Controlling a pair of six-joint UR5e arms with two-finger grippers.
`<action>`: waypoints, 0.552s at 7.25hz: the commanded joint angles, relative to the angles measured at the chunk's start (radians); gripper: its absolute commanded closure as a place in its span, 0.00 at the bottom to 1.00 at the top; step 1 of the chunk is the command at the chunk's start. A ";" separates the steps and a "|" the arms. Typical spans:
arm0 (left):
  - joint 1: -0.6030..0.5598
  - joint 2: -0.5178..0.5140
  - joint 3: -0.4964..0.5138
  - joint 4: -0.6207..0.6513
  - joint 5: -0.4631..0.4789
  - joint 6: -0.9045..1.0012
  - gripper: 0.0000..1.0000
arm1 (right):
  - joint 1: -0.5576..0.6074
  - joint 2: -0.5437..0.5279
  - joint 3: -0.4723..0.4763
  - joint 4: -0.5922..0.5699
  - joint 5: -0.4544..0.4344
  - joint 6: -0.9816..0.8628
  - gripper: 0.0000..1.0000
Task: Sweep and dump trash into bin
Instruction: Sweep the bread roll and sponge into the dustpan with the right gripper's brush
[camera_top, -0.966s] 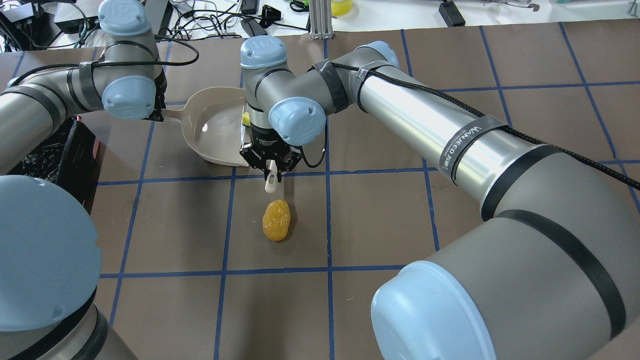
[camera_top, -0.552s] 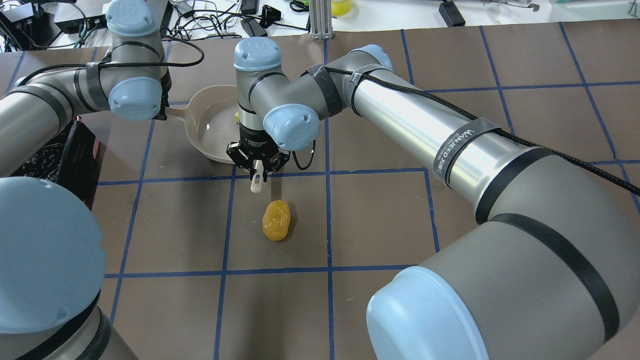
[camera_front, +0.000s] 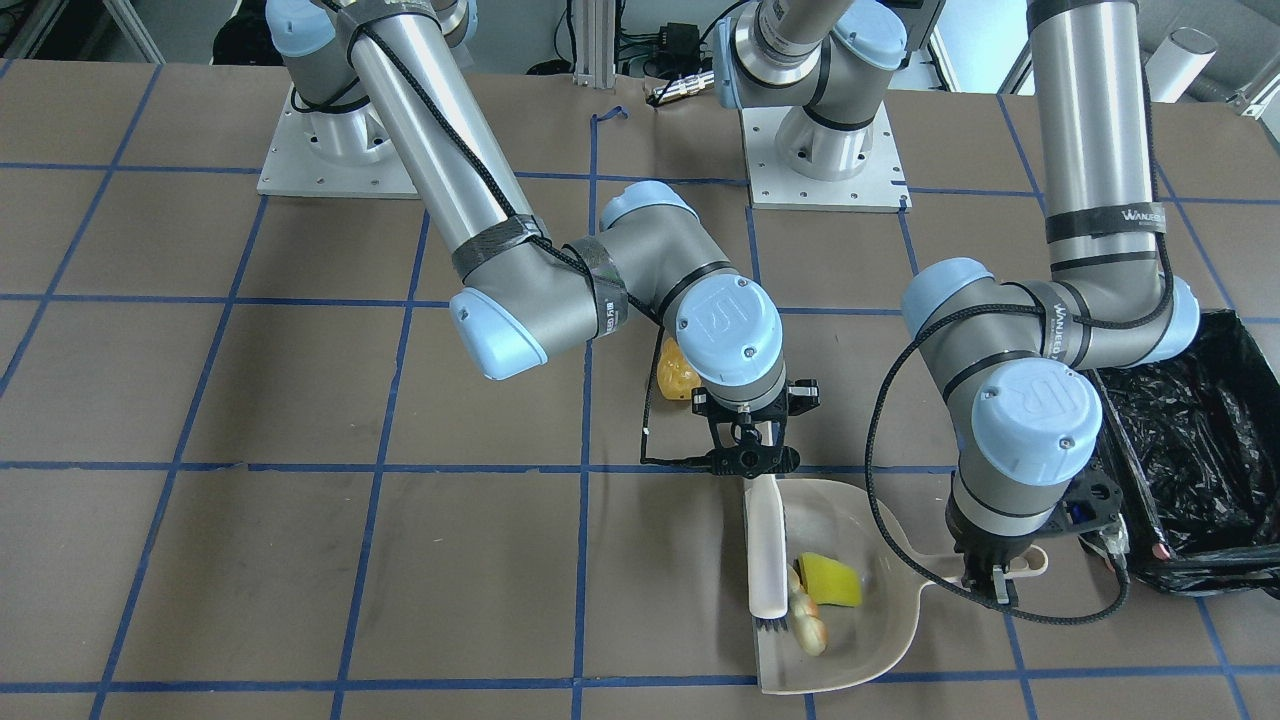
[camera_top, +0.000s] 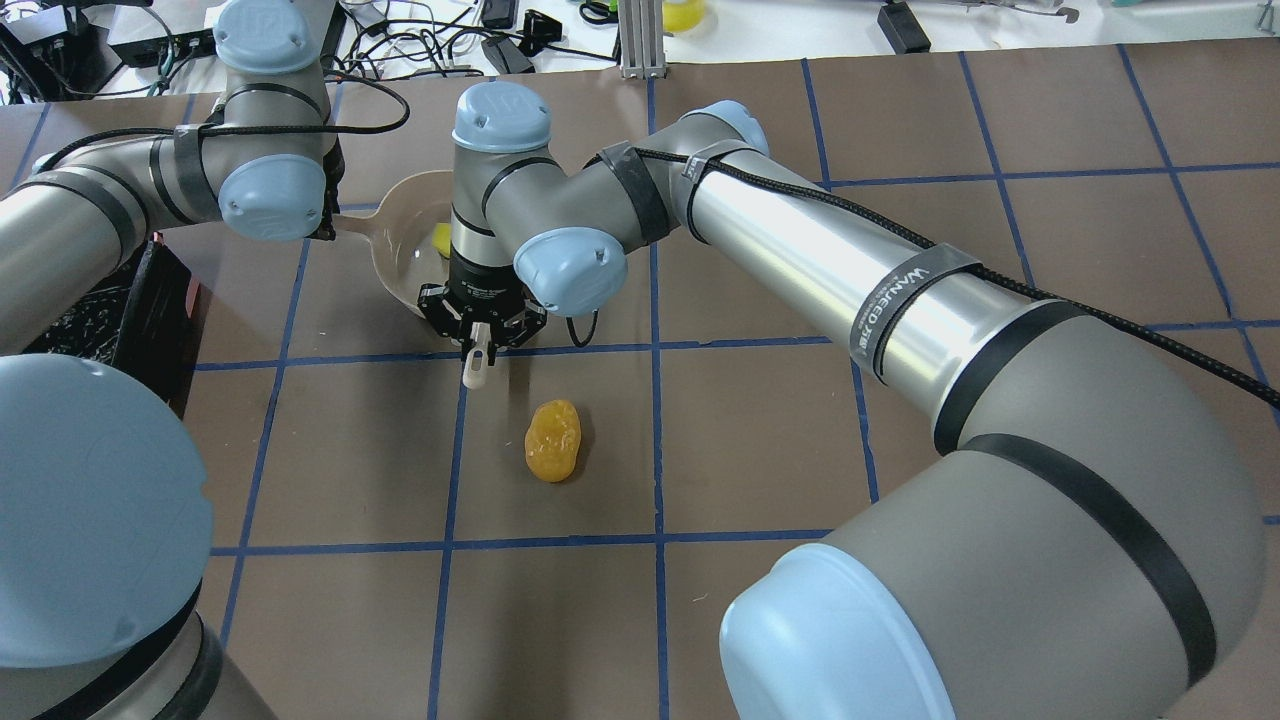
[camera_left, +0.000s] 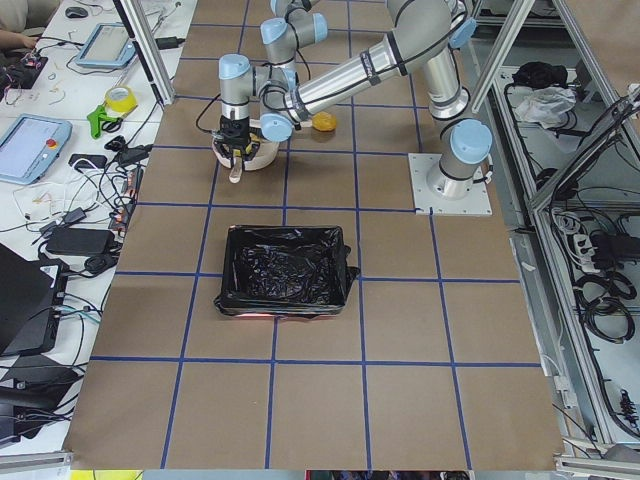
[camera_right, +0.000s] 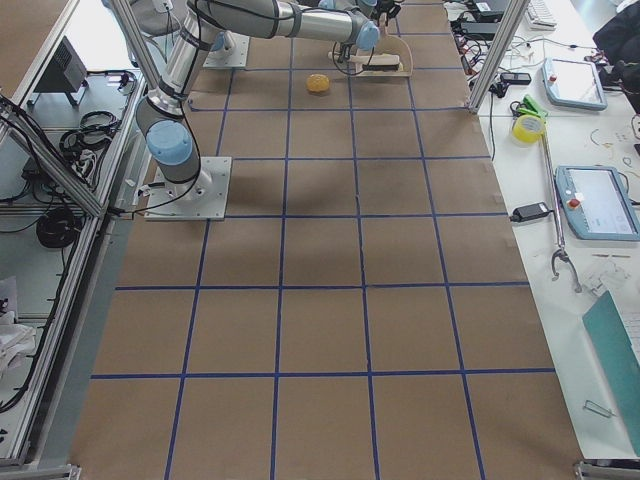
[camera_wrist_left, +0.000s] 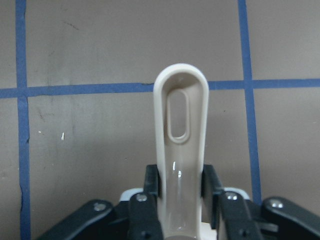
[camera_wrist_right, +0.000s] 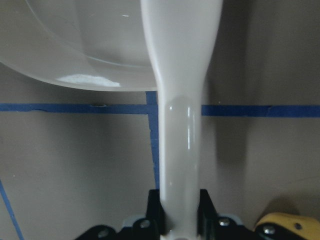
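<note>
The beige dustpan lies on the table, and my left gripper is shut on its handle. The yellow sponge wedge and the croissant lie inside the pan against the brush bristles. My right gripper is shut on the beige hand brush, whose head lies along the pan's open side. The glossy yellow-orange lump lies on the table outside the pan, behind the right wrist. The bin, lined with black plastic, stands beside the left arm.
The brown table has blue tape grid lines. The right arm stretches across the middle toward the pan. Cables and devices lie beyond the far edge.
My right gripper has moved left with the brush across the pan's mouth, and the sponge went deeper into the pan. The lump has not moved.
</note>
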 joint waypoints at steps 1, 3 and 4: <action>-0.001 0.000 0.000 -0.001 -0.001 0.003 1.00 | 0.002 0.006 -0.011 -0.025 0.031 0.012 0.92; -0.001 0.000 0.000 -0.001 -0.001 0.003 1.00 | -0.002 -0.010 -0.034 0.010 0.024 0.012 0.91; -0.001 -0.002 0.000 -0.001 -0.001 0.005 1.00 | -0.012 -0.025 -0.036 0.048 0.011 0.003 0.91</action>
